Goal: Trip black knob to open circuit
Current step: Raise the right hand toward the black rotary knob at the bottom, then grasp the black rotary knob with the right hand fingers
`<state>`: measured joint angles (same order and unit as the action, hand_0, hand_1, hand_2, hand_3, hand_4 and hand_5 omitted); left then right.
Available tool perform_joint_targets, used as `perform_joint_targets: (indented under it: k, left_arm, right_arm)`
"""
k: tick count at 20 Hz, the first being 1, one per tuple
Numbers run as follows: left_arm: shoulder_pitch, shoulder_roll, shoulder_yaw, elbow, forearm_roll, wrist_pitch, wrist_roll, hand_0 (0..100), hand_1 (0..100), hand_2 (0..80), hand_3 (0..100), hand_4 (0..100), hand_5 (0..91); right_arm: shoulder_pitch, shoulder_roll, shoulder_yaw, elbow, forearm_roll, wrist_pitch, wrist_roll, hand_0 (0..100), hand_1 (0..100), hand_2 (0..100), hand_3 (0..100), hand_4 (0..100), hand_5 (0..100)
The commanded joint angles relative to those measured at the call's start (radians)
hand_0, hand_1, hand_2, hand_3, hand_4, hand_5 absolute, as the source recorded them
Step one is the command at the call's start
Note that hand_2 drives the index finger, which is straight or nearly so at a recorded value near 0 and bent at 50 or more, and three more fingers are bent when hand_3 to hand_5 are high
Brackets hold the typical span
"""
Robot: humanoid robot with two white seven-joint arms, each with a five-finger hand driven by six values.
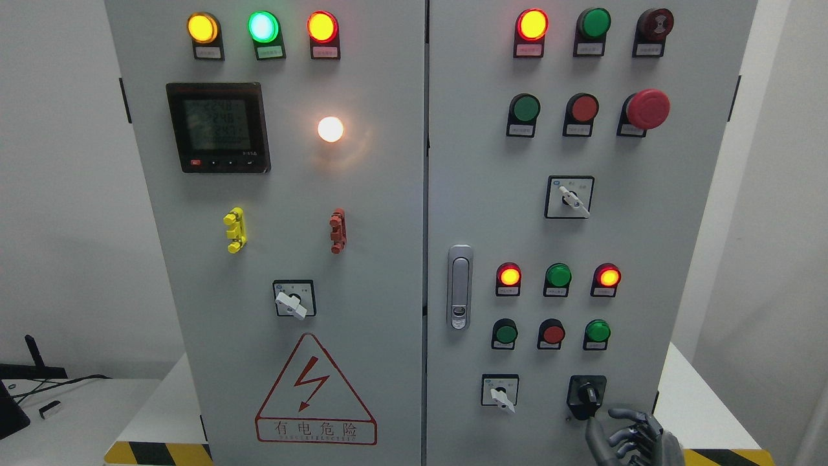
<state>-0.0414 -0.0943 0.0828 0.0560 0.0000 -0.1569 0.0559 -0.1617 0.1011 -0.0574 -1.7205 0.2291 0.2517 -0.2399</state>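
At far left, a white desk carries dark cabling and a small black device. The grey cabinet stands ahead of me, smooth painted sheet metal in two door panels, on a base edged with yellow-and-black hazard striping.

Left door: three round domed lamps across the top, amber, green and amber-red, all lit. Below them sits a square black-framed meter with a dim display, and a single white round lamp glows beside it. A yellow plastic clip and a red-brown one are mounted at mid height. A white-levered selector switch sits above a red triangular warning label.

At the seam, on the right door's edge, is an oblong chrome latch handle.

Right door: rows of round red and green lamps and pushbuttons, and a large red mushroom-headed stop button. The black knob, a stubby lever on a square black plate, is at lower right.

My right hand, dark grey and metallic, sits just below and right of it, fingers loosely spread and grasping nothing, thumb tip close to the plate's lower edge.
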Motion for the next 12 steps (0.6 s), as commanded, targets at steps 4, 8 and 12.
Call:
perform_joint_targets:
  k: [4,8,12]
  left_arm:
    - [0.0,-0.001,0.0,-0.001,-0.031,0.0,-0.001,12,39,0.0,0,0,0.0]
    - [0.0,0.001,0.0,0.001,-0.031,0.0,-0.001,12,39,0.0,0,0,0.0]
    - [0.0,-0.001,0.0,0.001,-0.031,0.0,-0.001,12,39,0.0,0,0,0.0]
  right_arm:
    - [-0.018,-0.001,0.01,0.01,-0.001,0.0,0.001,30,74,44,76,85,98]
    - [-0.019,-0.001,0.011,0.013,-0.001,0.003,0.001,30,74,45,76,85,98]
    - [-0.03,0.0,0.013,0.015,-0.001,0.018,0.002,29,74,46,77,85,98]
